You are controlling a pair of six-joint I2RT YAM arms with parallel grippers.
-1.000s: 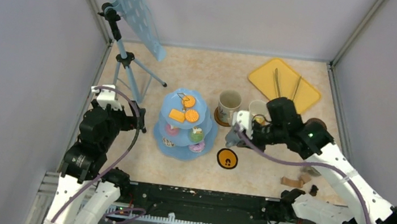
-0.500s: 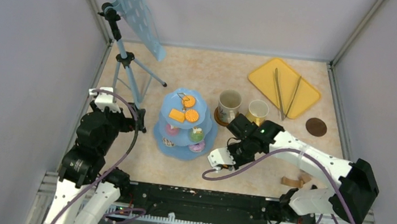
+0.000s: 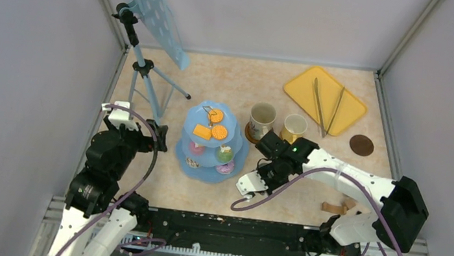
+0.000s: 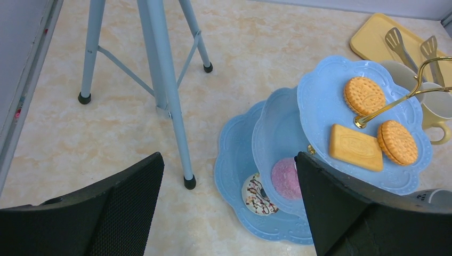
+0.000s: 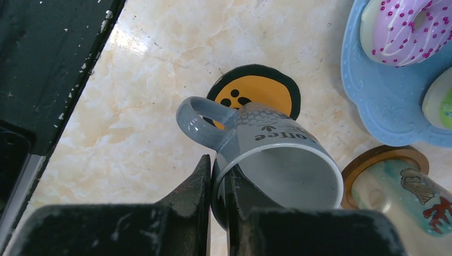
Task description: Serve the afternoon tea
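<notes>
Right gripper (image 5: 217, 165) clamped on mug (image 5: 266, 133) rim, mug tilted over coaster (image 5: 250, 88). I should level it, centre, then lower gently.

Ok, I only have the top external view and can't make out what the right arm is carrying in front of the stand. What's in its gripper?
Observer: The right gripper is shut on the small grey mug. It pinches the rim beside the handle, one finger inside and one outside.
Operator: Is it over a coaster?
Observer: Yes. The mug hangs tilted over the orange and black coaster, which lies flat on the table. I cannot tell whether they touch.
Operator: Is the left arm holding anything?
Observer: No. The left gripper is open and empty, pointed toward the blue tiered stand.
</notes>
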